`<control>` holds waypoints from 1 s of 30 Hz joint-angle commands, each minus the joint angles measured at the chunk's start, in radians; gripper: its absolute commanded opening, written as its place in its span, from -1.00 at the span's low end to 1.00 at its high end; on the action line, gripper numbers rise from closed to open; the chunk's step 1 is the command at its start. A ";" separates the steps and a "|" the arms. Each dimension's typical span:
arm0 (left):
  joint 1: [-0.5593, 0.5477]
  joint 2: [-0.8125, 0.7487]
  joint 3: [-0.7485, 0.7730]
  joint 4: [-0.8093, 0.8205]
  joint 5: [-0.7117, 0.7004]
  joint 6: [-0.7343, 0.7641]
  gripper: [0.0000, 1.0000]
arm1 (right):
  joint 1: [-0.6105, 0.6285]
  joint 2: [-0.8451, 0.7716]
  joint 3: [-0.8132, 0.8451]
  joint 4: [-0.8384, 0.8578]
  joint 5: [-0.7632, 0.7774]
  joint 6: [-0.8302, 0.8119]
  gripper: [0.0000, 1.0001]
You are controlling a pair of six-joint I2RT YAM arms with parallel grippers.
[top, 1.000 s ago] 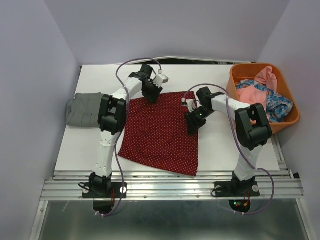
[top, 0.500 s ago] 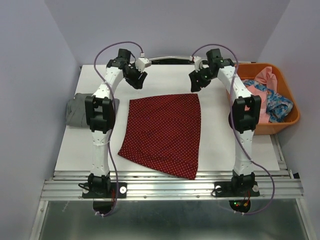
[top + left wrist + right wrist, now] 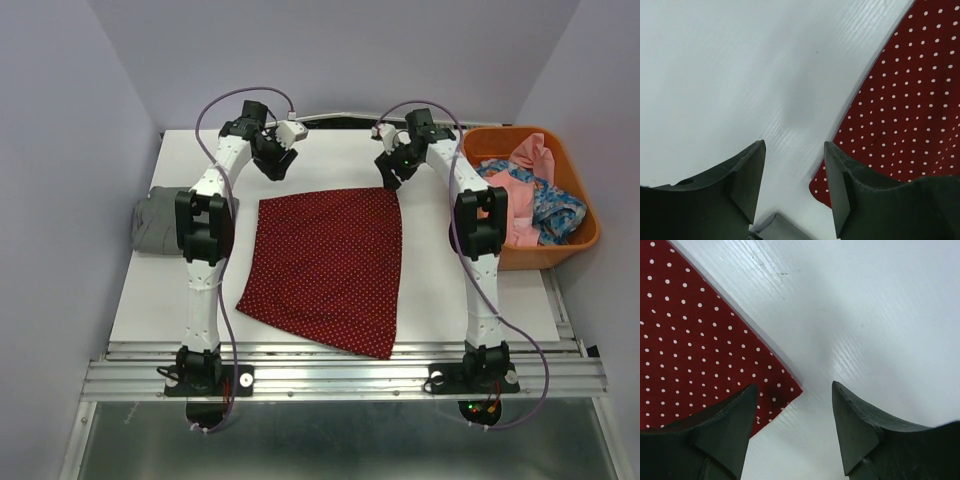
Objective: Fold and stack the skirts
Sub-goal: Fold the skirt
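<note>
The dark red skirt with tiny white dots [image 3: 325,265] lies spread flat on the white table [image 3: 440,290]. My left gripper [image 3: 275,165] is open and empty just above the skirt's far left corner [image 3: 900,125]. My right gripper [image 3: 390,172] is open and empty just above its far right corner [image 3: 705,350]. The grey skirt [image 3: 165,218] lies folded at the table's left edge. The blue flower-print skirt [image 3: 555,205] lies in the orange basket.
An orange basket [image 3: 580,240] at the far right holds a pink garment [image 3: 525,160] and other cloth. Purple cables loop over both arms. Grey walls close in the table on the left, back and right.
Both arms have swung from over the skirt to beyond its far edge, then come down slightly toward its far corners. The skirt now lies flatter, its far edge straight.
</note>
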 commanded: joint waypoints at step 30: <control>0.059 0.059 -0.108 -0.105 -0.018 0.138 -1.00 | 0.006 0.079 -0.047 0.092 0.067 -0.095 -0.99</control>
